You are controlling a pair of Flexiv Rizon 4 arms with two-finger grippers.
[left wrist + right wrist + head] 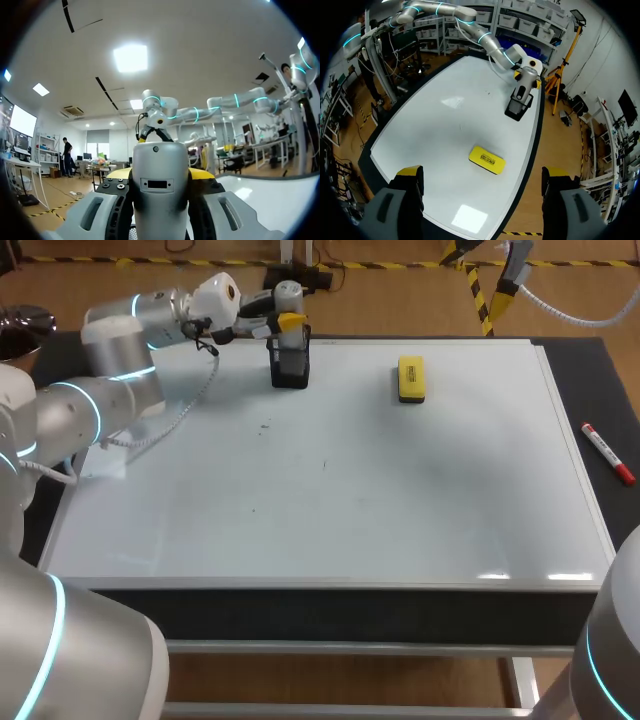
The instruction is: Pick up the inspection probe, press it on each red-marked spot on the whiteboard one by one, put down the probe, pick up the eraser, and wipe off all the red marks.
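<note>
Upper left, the left pincer [289,323] clasps the probe [288,292] in its holder [290,370]; letting go of it seems next; the right pincer [482,175] gapes empty.

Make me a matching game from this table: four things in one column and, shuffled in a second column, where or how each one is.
Things:
1. inspection probe
2. eraser
3. red marker
4. right gripper

Place or state:
A. lying on the dark table surface, beside the whiteboard
B. open, with nothing between its fingers
C. standing in the black holder
D. lying flat on the whiteboard

Pairs: 1-C, 2-D, 3-A, 4-B.
</note>
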